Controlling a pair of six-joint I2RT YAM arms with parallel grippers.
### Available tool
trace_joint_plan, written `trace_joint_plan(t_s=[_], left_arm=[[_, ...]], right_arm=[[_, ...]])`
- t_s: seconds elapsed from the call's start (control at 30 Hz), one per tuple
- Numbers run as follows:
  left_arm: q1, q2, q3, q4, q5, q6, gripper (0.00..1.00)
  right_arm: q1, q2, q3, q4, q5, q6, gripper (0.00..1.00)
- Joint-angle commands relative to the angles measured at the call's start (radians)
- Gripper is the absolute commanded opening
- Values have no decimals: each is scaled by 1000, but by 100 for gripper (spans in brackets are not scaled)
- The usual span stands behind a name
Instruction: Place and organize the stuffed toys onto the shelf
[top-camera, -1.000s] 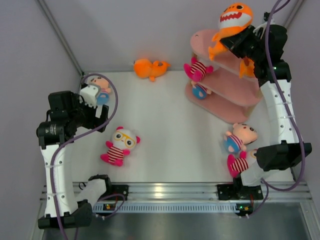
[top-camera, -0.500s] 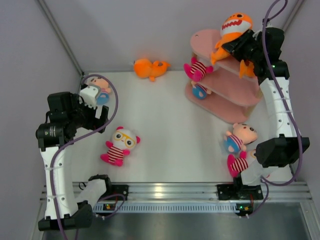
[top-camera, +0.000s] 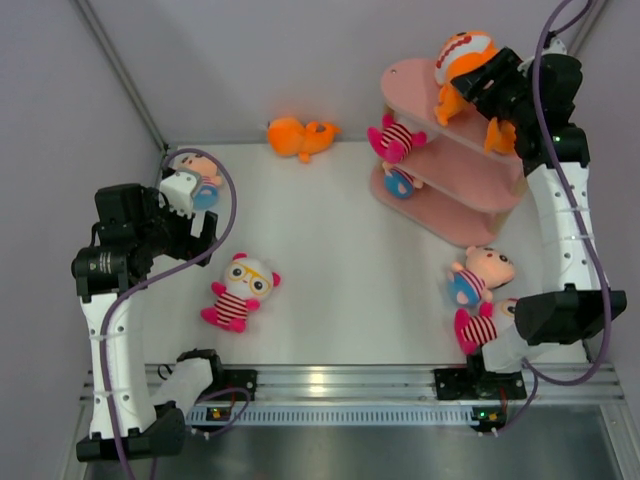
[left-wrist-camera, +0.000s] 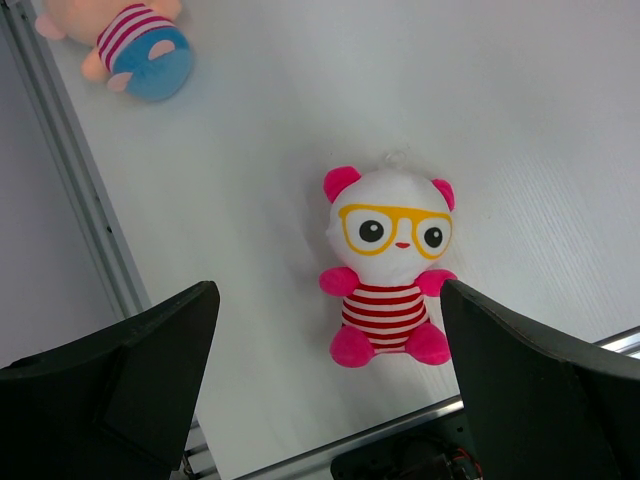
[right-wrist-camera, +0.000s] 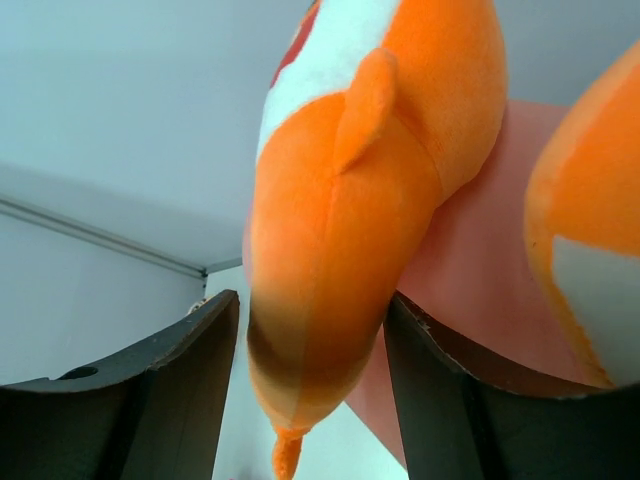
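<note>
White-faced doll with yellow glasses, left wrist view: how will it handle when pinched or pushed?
The doll looks like stuffed plush, so it will probably squash and flop rather than hold shape, and feel light. Lying face up on the table with stubby limbs spread, it should slide, not roll, when pushed. Fuzzy fabric likely grips well.

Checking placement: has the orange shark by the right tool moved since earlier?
Yes. The orange shark moved down, nearer the top board of the pink shelf.
</note>
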Motion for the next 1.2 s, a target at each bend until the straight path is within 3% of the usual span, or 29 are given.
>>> trace_joint_plan(t_s=[0.0,0.47,0.5,0.63,0.83,1.03,1.17], left_arm=[[-3,-13,2,15,19,1,98],[-2,-9,10,15,33,-7,98],[-2,-9,10,15,33,-8,98],[-2,-10,9,15,33,-7,98],[-2,-4,2,15,28,-8,98],[-3,-4,-2,15,25,-9,98],[-3,1,-4,15,17,-10,98]], right_arm=[[-5,-95,4,16,63,-40,60],[69,-104,133,-70,238,-264,63],[77,-84,165,-84,307,-295,63],[145,48,366,-153,424,-581,63],[235,152,409,-55,608,-822,70],[235,241,408,-33,698,-855,70],[238,269,409,-7,864,-823,67]])
